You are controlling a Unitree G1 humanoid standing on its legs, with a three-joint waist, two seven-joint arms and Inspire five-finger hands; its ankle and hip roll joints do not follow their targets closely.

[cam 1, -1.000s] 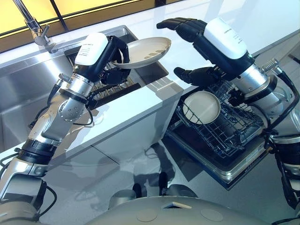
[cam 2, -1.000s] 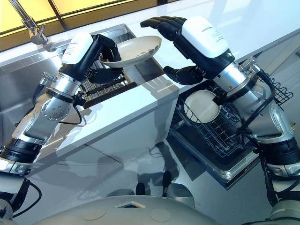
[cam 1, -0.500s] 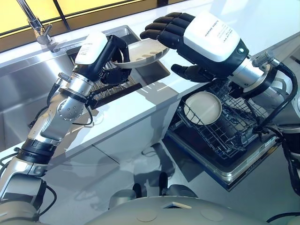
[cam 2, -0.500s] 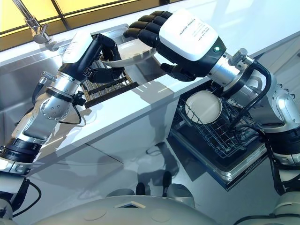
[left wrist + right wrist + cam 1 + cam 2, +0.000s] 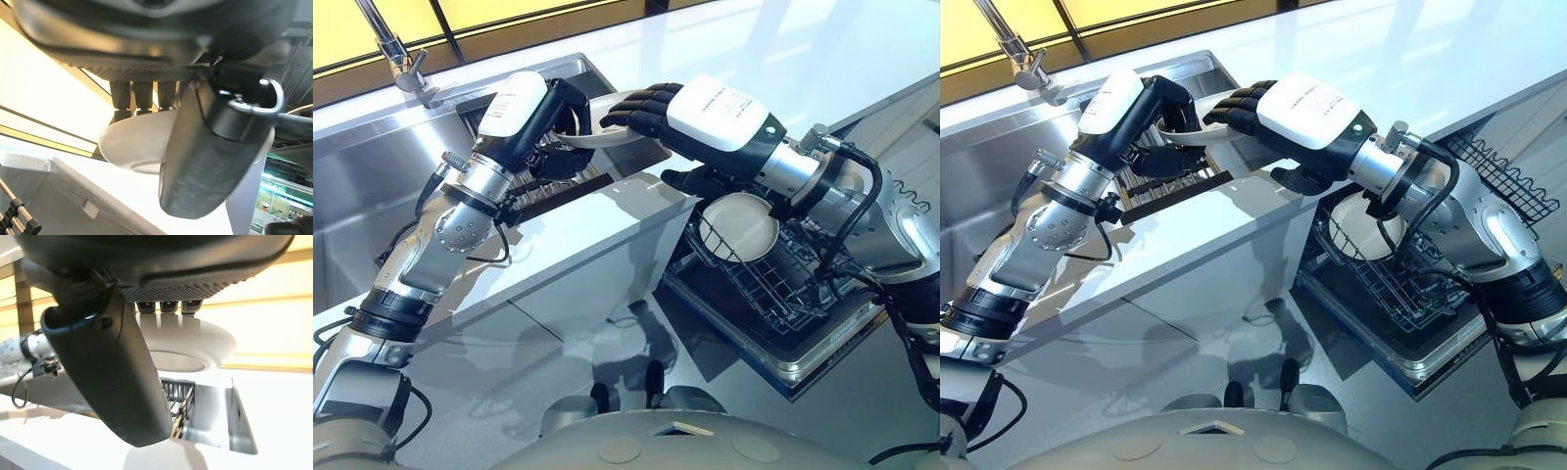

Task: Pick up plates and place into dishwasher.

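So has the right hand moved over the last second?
Yes. The right hand has swung toward the robot's left, away from the dishwasher rack and toward the sink, and now has its fingers over the plate that the left hand holds.

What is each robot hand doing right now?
Left hand: shut on the white plate.
Right hand: fingers over the same plate's top, thumb beneath; grip cannot be told.

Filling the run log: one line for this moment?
phase: handover | left hand: holds plate | right hand: fingers over plate | rack: one plate in
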